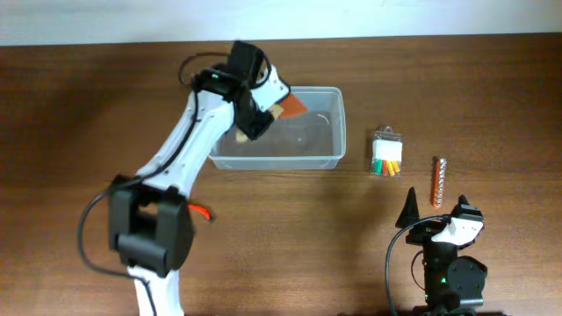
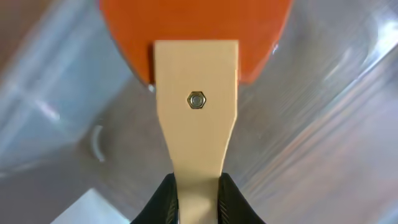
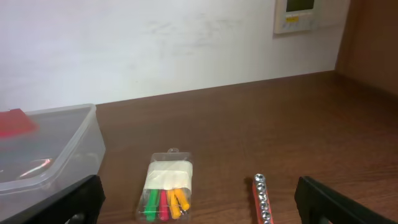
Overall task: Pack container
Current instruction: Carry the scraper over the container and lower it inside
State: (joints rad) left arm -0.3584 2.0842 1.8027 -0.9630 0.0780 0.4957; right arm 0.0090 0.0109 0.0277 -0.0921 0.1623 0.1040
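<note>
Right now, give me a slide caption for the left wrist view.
Left gripper clamps the orange-bladed tool by its tan handle, over the clear container.

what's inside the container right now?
Only an orange-bladed scraper, tan handle pinched in the left gripper, reaches into the container at its left end; the visible floor is bare. The left arm covers the left corner, so anything there is hidden.

Brown wooden table [image 1: 88, 105] bears container [image 1: 290, 161], packet [image 1: 386, 154], perhaps a socket strip [image 1: 439, 182].
</note>
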